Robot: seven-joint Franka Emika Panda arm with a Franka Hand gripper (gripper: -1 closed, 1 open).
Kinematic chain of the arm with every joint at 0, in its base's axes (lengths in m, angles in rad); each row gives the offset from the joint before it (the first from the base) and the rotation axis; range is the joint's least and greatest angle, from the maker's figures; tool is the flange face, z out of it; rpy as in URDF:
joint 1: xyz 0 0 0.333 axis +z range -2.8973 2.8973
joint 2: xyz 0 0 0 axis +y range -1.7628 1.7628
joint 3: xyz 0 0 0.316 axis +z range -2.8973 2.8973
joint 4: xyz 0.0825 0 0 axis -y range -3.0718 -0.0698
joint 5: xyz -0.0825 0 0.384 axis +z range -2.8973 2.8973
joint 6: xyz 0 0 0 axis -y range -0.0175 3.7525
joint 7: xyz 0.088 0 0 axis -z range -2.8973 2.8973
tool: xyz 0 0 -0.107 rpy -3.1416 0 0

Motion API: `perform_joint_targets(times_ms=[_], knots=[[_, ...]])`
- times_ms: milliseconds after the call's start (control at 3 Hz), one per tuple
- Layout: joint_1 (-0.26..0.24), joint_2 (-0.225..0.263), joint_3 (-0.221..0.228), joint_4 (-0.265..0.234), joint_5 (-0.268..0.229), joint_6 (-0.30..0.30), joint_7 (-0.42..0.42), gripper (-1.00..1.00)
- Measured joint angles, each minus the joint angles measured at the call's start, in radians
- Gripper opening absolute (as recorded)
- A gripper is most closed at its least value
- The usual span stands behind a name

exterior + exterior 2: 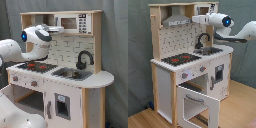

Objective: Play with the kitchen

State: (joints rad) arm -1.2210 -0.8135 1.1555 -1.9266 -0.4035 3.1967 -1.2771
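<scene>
The kitchen (75,50) (188,65) is a tall toy of pale wood and white panels. Its black-red hob (35,66) (180,59), black tap (84,60) (203,40) and sink (72,74) (212,50) lie on the counter. In the second exterior view the oven door (195,102) hangs open, swung out sideways. My gripper (56,29) (197,19) is high above the counter. It sits beside the microwave (75,22) and next to the grey hood (175,20).
In the first exterior view the white arm (15,50) reaches in from the left, above the hob. A lower cabinet door with a grey dispenser (62,106) (219,72) is closed. A grey curtain (117,50) hangs behind the kitchen. The floor (240,107) is wood.
</scene>
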Motion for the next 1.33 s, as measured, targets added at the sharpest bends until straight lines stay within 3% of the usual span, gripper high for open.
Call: perform_joint_targets(times_ms=[333,667,1000,1333], knots=[[-0.012,0.007,0.018,0.024,0.0,-0.003,-0.003,1.0],[-0.012,0.009,0.019,0.024,0.0,-0.003,-0.003,-1.0],[0.056,0.066,-0.005,-0.007,0.0,0.002,-0.054,-1.0],[0.128,0.067,-0.056,-0.06,0.0,0.021,-0.068,-1.0]])
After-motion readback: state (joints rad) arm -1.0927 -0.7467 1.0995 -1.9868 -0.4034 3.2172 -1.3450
